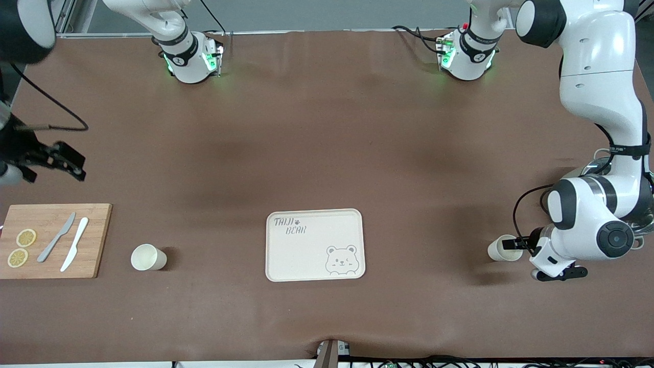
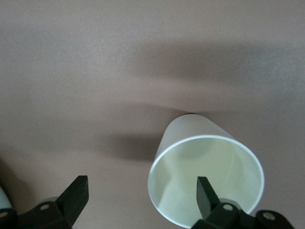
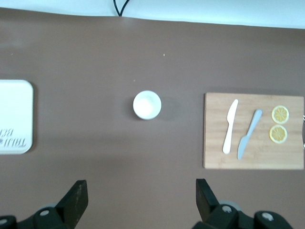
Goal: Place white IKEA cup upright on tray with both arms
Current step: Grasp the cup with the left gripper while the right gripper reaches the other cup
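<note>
A white cup (image 1: 496, 250) stands upright on the brown table at the left arm's end, its mouth toward my left gripper (image 1: 515, 245). In the left wrist view the cup (image 2: 190, 138) fills only the lower right of the frame. My left gripper (image 2: 141, 191) is open: one finger (image 2: 206, 193) is at the cup's mouth, the other (image 2: 76, 193) is outside, and the rim wall is between them. A second white cup (image 1: 148, 257) stands upright beside the cutting board and shows in the right wrist view (image 3: 147, 105). The cream tray (image 1: 314, 220) lies between the cups. My right gripper (image 1: 66, 161) hangs open and empty (image 3: 140, 193) above the table.
A wooden cutting board (image 1: 97, 240) at the right arm's end holds two lemon slices (image 1: 25, 237), a grey knife (image 1: 56, 237) and a white knife (image 1: 74, 244); it shows in the right wrist view (image 3: 214, 143), as does the tray's edge (image 3: 14, 95).
</note>
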Available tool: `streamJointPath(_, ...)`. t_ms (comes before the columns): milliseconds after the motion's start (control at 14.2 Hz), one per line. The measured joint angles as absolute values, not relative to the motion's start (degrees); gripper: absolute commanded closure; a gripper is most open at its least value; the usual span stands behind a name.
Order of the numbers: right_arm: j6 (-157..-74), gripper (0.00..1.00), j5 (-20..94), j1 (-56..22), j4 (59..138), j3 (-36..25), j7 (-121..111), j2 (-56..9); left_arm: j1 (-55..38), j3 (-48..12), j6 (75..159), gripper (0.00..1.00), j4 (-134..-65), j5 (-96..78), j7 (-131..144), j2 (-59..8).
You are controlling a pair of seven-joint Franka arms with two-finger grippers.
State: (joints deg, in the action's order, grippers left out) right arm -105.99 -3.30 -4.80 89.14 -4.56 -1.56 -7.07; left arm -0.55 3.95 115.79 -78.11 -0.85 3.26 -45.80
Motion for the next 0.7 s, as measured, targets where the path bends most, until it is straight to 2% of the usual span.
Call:
streamJointPath(352, -114.0, 0.0, -3.3, -1.4, 89.0, -5.1, -1.6, -14.8, -0.5, 3.9, 117.1, 0.0, -78.1, -0.8, 4.6, -46.2)
streamJointPath(704, -124.2, 0.0, -0.4, 0.0, 88.9, -5.2, -1.6, -22.6, -0.5, 3.8, 118.1, 0.35, -78.1, -0.8, 7.2, -46.4)
